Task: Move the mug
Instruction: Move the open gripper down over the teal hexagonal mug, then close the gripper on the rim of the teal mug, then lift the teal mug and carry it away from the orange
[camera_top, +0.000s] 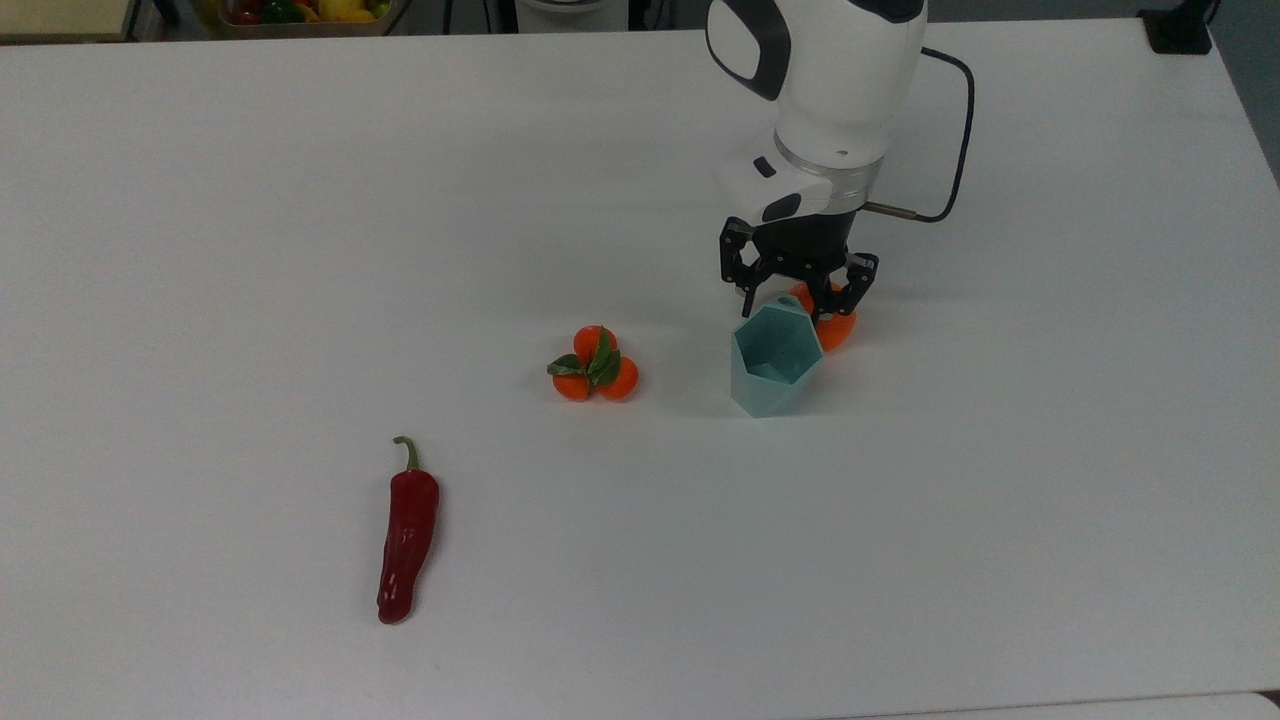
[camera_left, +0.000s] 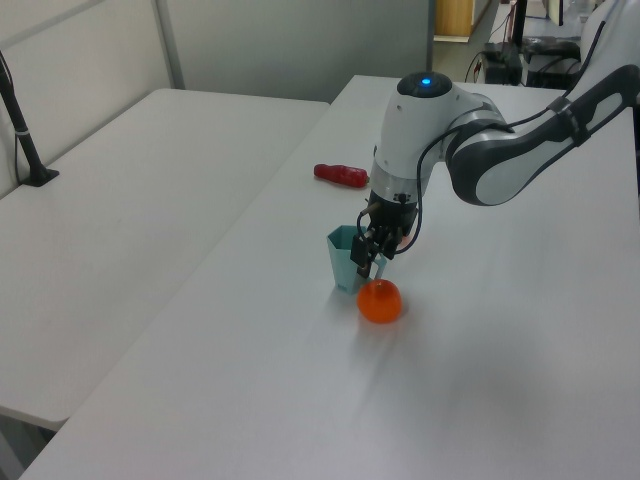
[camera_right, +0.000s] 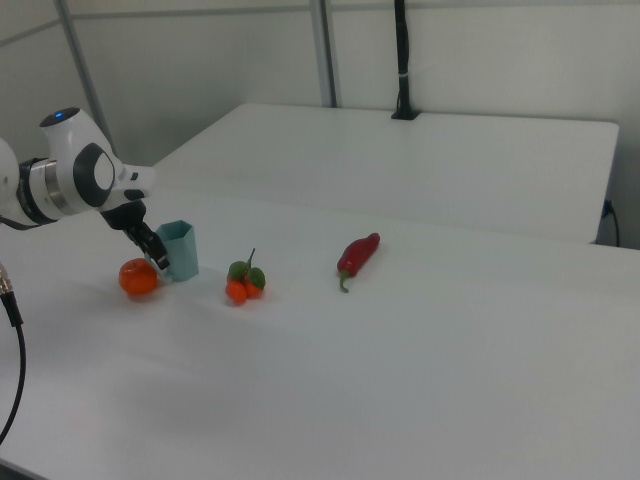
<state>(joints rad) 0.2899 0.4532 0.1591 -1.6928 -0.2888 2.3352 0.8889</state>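
Observation:
The pale teal faceted mug stands upright on the white table, its small handle turned toward an orange that touches it. My gripper has come down at the handle side, between the mug's rim and the orange, and is open with the handle in its gap. In the left view the gripper sits low against the mug, just above the orange. From the right view the gripper is between the mug and the orange.
A cluster of three small tangerines with leaves lies to the top view's left of the mug. A red chili pepper lies farther left and nearer. A bin of produce sits past the table's far edge.

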